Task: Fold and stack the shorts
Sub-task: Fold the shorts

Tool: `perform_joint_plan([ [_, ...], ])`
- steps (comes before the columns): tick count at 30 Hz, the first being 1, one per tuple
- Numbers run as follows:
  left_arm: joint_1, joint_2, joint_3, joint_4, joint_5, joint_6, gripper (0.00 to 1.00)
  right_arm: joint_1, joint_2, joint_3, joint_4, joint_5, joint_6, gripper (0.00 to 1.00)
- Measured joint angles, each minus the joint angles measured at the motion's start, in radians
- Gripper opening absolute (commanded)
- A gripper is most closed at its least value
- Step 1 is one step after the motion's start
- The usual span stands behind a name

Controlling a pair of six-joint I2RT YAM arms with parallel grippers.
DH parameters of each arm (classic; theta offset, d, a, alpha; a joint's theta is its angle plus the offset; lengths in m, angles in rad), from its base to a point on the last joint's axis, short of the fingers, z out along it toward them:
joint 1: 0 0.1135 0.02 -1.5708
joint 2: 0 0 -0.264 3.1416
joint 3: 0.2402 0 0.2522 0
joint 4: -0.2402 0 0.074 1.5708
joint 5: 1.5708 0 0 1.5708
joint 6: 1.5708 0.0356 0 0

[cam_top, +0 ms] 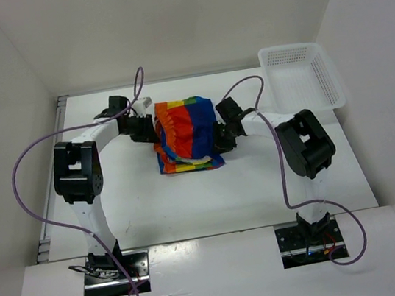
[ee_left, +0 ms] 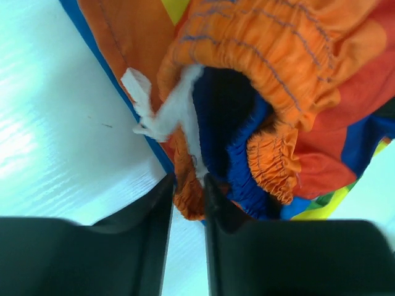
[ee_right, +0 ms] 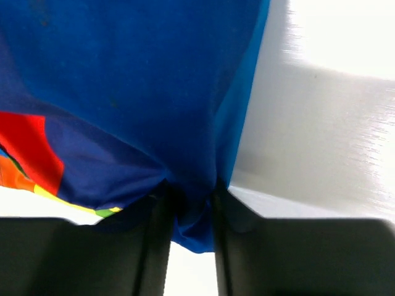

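The rainbow-striped shorts (cam_top: 186, 131) lie bunched in the middle of the white table (cam_top: 190, 201), between the two arms. My left gripper (cam_top: 151, 129) is at their left edge. In the left wrist view its jaws (ee_left: 188, 182) stand narrow, with a fold of the orange elastic waistband (ee_left: 296, 74) between them beside a white label (ee_left: 166, 111). My right gripper (cam_top: 218, 136) is at the shorts' right edge. In the right wrist view the gripper (ee_right: 190, 194) is partly open around a tuck of the blue cloth (ee_right: 136, 80), which hangs slightly off the table.
A white plastic basket (cam_top: 302, 76) stands at the back right of the table. White walls enclose the table at the back and on both sides. Purple cables (cam_top: 34, 150) loop off both arms.
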Motion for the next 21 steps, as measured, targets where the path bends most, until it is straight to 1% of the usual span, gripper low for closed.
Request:
perform_joint_plan([
  [2,0.0,-0.001,0.002,-0.007,-0.001,-0.001,0.51,0.006,-0.003,0.005,-0.005,0.015,0.01,0.52],
  [3,0.0,-0.002,0.005,-0.013,-0.002,0.0,0.59,0.01,-0.008,0.012,-0.013,0.03,0.012,0.62],
  [4,0.0,-0.005,0.011,-0.026,-0.006,-0.001,0.62,0.012,-0.014,0.02,-0.024,0.052,0.01,0.7],
  [5,0.0,-0.008,0.024,-0.042,-0.009,-0.002,0.62,0.016,-0.024,0.027,-0.04,0.076,0.005,0.78],
  [6,0.0,-0.014,0.043,-0.055,-0.013,-0.003,0.56,0.017,-0.035,0.035,-0.062,0.096,0.003,0.84],
  [7,0.0,-0.026,0.063,-0.062,-0.016,-0.002,0.48,0.017,-0.049,0.049,-0.092,0.115,-0.006,0.84],
  [8,0.0,-0.039,0.08,-0.068,-0.017,-0.004,0.36,0.017,-0.063,0.066,-0.116,0.134,-0.013,0.84],
  [9,0.0,-0.059,0.102,-0.071,-0.019,0.0,0.24,0.017,-0.076,0.089,-0.139,0.148,-0.018,0.66],
  [10,-0.002,-0.08,0.122,-0.072,-0.021,0.0,0.09,0.017,-0.089,0.122,-0.158,0.164,-0.027,0.53],
  [11,-0.004,-0.1,0.14,-0.071,-0.023,-0.005,0.05,0.017,-0.098,0.151,-0.166,0.171,-0.035,0.39],
  [12,-0.008,-0.116,0.161,-0.067,-0.023,-0.005,0.03,0.017,-0.106,0.188,-0.178,0.182,-0.032,0.16],
  [13,-0.013,-0.129,0.188,-0.059,-0.016,-0.003,0.0,0.017,-0.111,0.222,-0.181,0.186,-0.038,0.09],
  [15,-0.034,-0.134,0.237,-0.041,0.005,-0.003,0.0,0.016,-0.111,0.296,-0.188,0.186,-0.03,0.03],
  [18,-0.09,-0.097,0.299,0.0,0.066,-0.003,0.0,0.01,-0.08,0.403,-0.191,0.17,-0.02,0.02],
  [21,-0.143,-0.024,0.35,0.018,0.09,-0.003,0.0,-0.002,-0.012,0.505,-0.188,0.133,-0.005,0.02],
])
